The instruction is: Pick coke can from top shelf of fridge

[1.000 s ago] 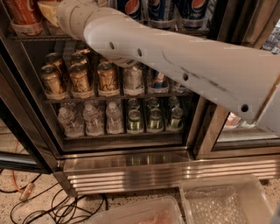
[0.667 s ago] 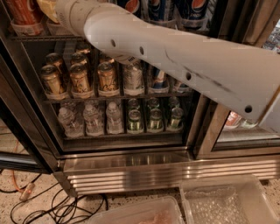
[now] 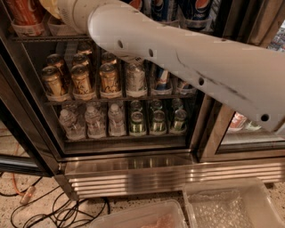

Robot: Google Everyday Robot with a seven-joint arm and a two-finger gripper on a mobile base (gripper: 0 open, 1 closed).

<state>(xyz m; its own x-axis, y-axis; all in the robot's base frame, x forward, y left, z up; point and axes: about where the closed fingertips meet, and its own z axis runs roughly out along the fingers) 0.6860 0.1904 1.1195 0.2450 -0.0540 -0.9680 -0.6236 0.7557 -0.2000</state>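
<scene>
The arm (image 3: 178, 58) slants up and left across the fridge (image 3: 156, 173), likely to bring the gripper (image 3: 48, 6) level with the top shelf (image 3: 35, 39). The gripper sits at the top-left edge of the view, mostly cut off. I cannot tell whether it is spread or closed. The coke can (image 3: 24, 12) stands upright on that shelf, just left of the gripper, seemingly not yet gripped.

Speckled floor (image 3: 12, 217): black cables (image 3: 67, 208), two clear bins (image 3: 231, 205) (gripper fingers beyond top edge)
</scene>
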